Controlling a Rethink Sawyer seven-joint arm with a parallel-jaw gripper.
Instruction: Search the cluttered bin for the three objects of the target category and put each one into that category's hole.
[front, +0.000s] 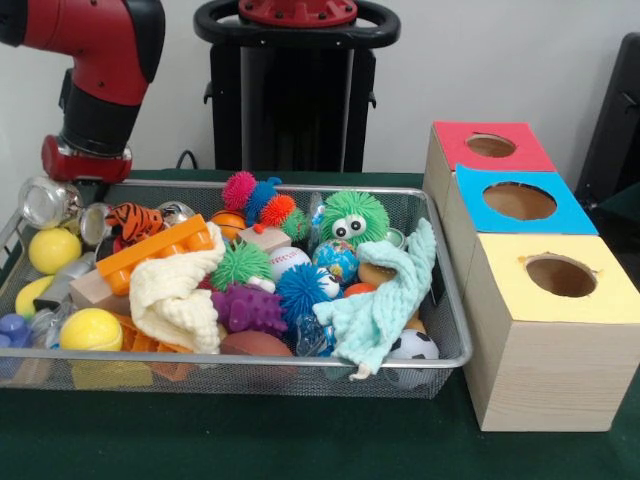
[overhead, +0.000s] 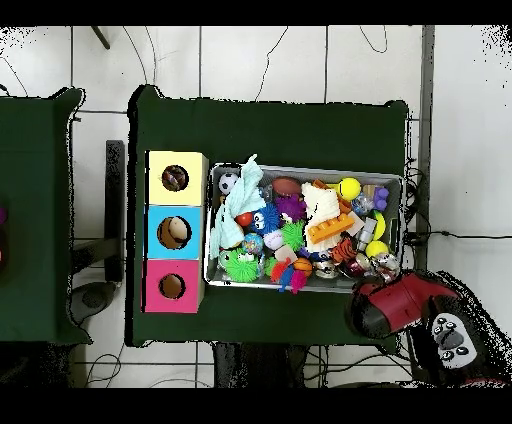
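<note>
So my arm (front: 95, 70) is hanging over the far corner of the bin (front: 440, 345), on the side away from the boxes. My end effector (front: 78, 183) is down at the rim there, just beside a clear glass jar (front: 45, 200) and a little tiger toy (front: 135, 220). Honestly can't tell how the end effector stands, the wrist blocks it in both views. In the overhead view the red wrist (overhead: 385, 305) covers that corner of the bin (overhead: 300, 287).

The bin sits on the green worktop (front: 250, 440) and it's stuffed. On top there's a cream-yellow cloth (front: 180, 295) draped next to an orange brick (front: 160, 250), and a mint-green cloth (front: 385, 305) flopped over the end nearest the boxes, one corner sticking up over the rim. Around those: a green fuzzy ball with googly eyes (front: 352, 217), a purple spiky toy (front: 248, 308), a blue spiky ball (front: 300, 290), a green spiky ball (front: 240, 263), a baseball (front: 287, 262), a soccer ball (front: 412, 347) and yellow balls (front: 90, 328) at my end.

The heart-print cloths I can't make out anywhere in the pile from either view.

The yellow-faced box with its hole (front: 560, 275) is the nearest of the three boxes in the front view, just beside the bin's end, with the blue box (front: 520, 200) and red box (front: 490, 146) lined up behind it.
</note>
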